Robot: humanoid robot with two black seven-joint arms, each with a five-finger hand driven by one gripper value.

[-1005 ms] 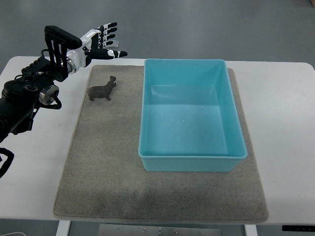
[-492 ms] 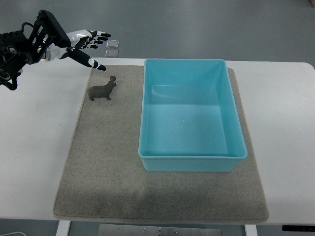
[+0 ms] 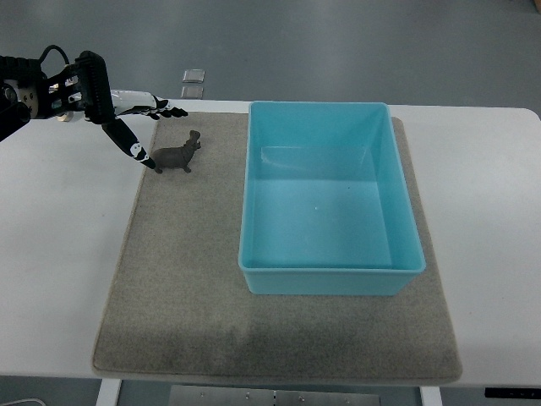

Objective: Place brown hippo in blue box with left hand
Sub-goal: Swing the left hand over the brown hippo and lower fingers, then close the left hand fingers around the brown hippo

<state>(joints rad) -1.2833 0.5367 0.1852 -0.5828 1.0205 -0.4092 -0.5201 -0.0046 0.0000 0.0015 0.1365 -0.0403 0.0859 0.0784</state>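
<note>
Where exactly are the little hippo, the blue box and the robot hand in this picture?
brown hippo (image 3: pixel 176 157), top view, on its body.
blue box (image 3: pixel 331 280), top view, on its near wall.
left robot hand (image 3: pixel 131 120), top view, on the middle of the spread hand.

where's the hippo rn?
Top view: the brown hippo stands on the grey mat's far-left part, left of the blue box, by the open left hand.

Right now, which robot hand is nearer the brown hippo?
Left. The left robot hand is spread open beside the brown hippo, one fingertip at its rear. The right is out of view.
</note>
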